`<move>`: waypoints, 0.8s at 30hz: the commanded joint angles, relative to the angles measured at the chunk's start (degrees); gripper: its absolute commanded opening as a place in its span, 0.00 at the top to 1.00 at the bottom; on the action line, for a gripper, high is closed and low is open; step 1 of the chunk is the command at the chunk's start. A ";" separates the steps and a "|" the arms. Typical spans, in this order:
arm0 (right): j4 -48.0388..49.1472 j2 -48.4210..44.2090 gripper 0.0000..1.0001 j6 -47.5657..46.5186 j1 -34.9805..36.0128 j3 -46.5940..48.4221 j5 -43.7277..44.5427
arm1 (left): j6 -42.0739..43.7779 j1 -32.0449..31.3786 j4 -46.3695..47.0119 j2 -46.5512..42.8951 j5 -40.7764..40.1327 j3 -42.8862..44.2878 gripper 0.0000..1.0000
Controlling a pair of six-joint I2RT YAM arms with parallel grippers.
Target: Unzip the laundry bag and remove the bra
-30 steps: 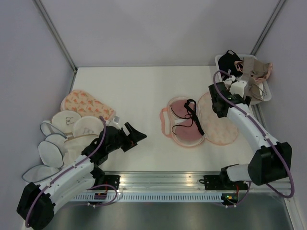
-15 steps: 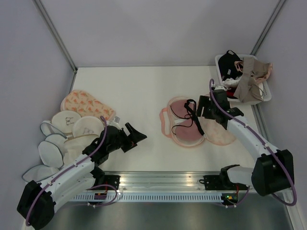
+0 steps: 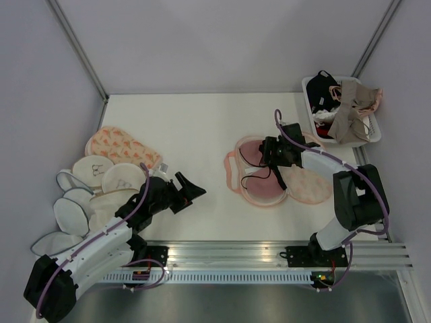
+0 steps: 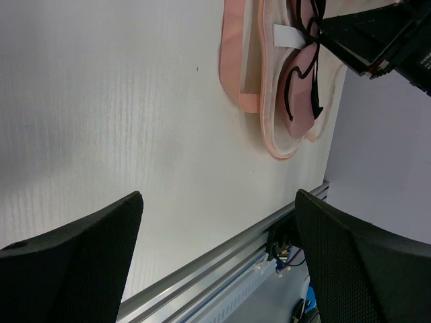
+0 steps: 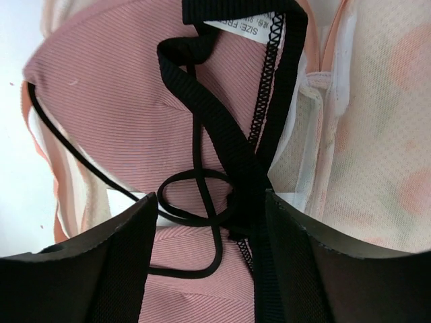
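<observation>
Swung across from the basket (image 3: 374, 132) corner to the middle of the desk (image 3: 182, 128) in the last second: right gripper (image 3: 270, 149), now low over the open bag; nothing changed on the left, left gripper (image 3: 192, 189) parked wide open near the front edge, holding nothing; laundry bag (image 3: 307, 183) already unzipped and spread flat at centre-right; bra (image 3: 254, 151) lying inside on the left lobe, pink cups up, black straps (image 5: 222, 134) tangled on top; so removal step, grasp phase; right jaws apart, straddling the strap tangle, nothing pinched yet; next, probably: close on the strap bundle only, not the bag lining, then lift up and clear; fingertip height above fabric unclear from the wrist view; part of the bra hidden under the gripper from above; zipper not made out.
</observation>
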 commanded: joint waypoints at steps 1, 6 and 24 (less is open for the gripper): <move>2.04 1.50 0.30 -1.59 0.31 1.81 -1.12 | 0.55 0.18 2.21 -0.09 0.01 0.23 0.04; 3.19 1.07 0.62 -2.38 0.48 -0.12 -3.06 | 0.55 0.18 2.65 1.14 0.45 0.32 0.04; 3.80 5.81 0.88 -1.86 1.10 -0.39 -5.96 | 0.11 0.27 2.30 0.09 0.72 0.05 0.04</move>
